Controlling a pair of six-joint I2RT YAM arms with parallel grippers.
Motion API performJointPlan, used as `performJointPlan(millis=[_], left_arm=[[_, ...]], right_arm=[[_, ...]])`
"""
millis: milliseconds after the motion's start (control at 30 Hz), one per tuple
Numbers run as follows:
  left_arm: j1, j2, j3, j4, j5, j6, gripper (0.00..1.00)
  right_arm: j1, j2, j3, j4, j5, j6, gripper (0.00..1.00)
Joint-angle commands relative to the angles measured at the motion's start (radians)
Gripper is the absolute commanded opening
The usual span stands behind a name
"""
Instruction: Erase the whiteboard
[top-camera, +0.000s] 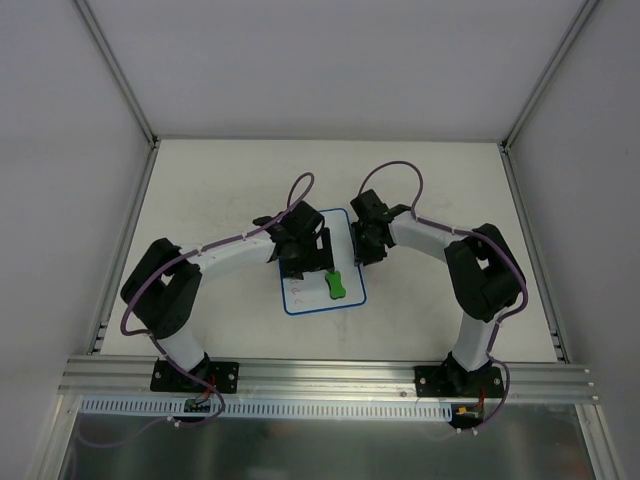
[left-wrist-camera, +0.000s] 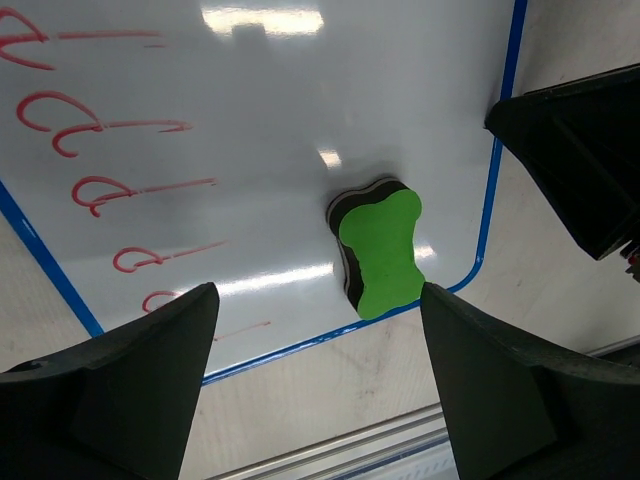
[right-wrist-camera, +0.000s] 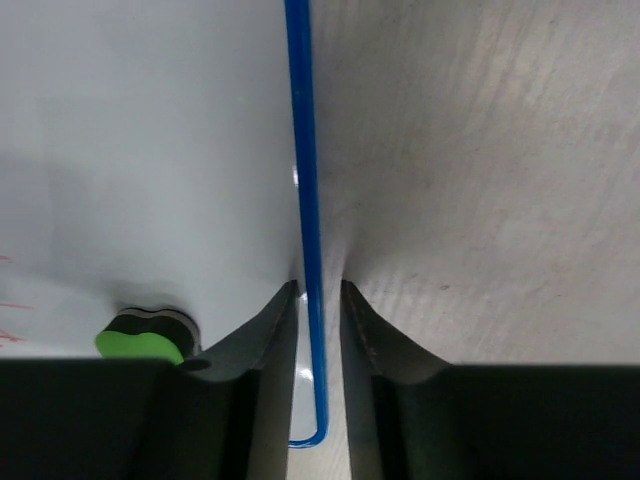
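The whiteboard (top-camera: 308, 297) lies flat on the table between the arms, blue-edged, with rows of red marks (left-wrist-camera: 110, 190) on its left part. A green bone-shaped eraser (top-camera: 336, 286) (left-wrist-camera: 380, 250) rests on the board near its right front corner. My left gripper (top-camera: 300, 262) (left-wrist-camera: 320, 380) hovers over the board's middle, open wide, with the eraser just ahead and nothing between its fingers. My right gripper (top-camera: 365, 250) (right-wrist-camera: 320, 290) straddles the whiteboard's (right-wrist-camera: 150, 150) right blue edge. Its jaws stand narrowly apart with a thin gap on each side of the border.
The off-white tabletop (top-camera: 440, 200) surrounds the board, with grey walls at the left, back and right. An aluminium rail (top-camera: 330, 375) runs along the near edge by both arm bases. The right arm's dark body (left-wrist-camera: 590, 150) shows in the left wrist view.
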Motion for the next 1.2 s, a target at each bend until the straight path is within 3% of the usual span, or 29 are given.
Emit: performJointPlan(millis=[0, 200, 467, 633, 800, 933, 1100, 1167], left_arm=[[-0.029, 0.041, 0.049, -0.023, -0.033, -0.028, 0.82], [-0.085, 0.109, 0.08, -0.024, -0.033, -0.06, 0.79], [-0.112, 0.138, 0.086, -0.033, -0.088, -0.086, 0.67], [-0.112, 0.152, 0.088, -0.056, -0.128, -0.086, 0.46], [-0.101, 0.169, 0.105, -0.101, -0.149, -0.055, 0.13], [-0.05, 0.162, 0.074, -0.133, -0.152, -0.026, 0.0], [0.014, 0.13, 0.048, -0.138, -0.143, 0.02, 0.0], [0.017, 0.123, 0.054, -0.142, -0.148, 0.041, 0.07]], right_arm=[[0.0, 0.021, -0.006, 0.037, -0.037, 0.02, 0.22], [-0.012, 0.007, -0.058, 0.038, -0.049, 0.051, 0.08], [-0.012, -0.005, -0.072, 0.057, -0.05, 0.054, 0.07], [-0.012, -0.001, -0.079, 0.061, -0.053, 0.055, 0.06], [-0.012, -0.004, -0.096, 0.058, -0.055, 0.058, 0.03], [-0.012, -0.019, -0.122, 0.057, -0.053, 0.055, 0.0], [-0.012, -0.03, -0.135, 0.055, -0.058, 0.049, 0.0], [-0.012, -0.033, -0.135, 0.055, -0.06, 0.049, 0.01]])
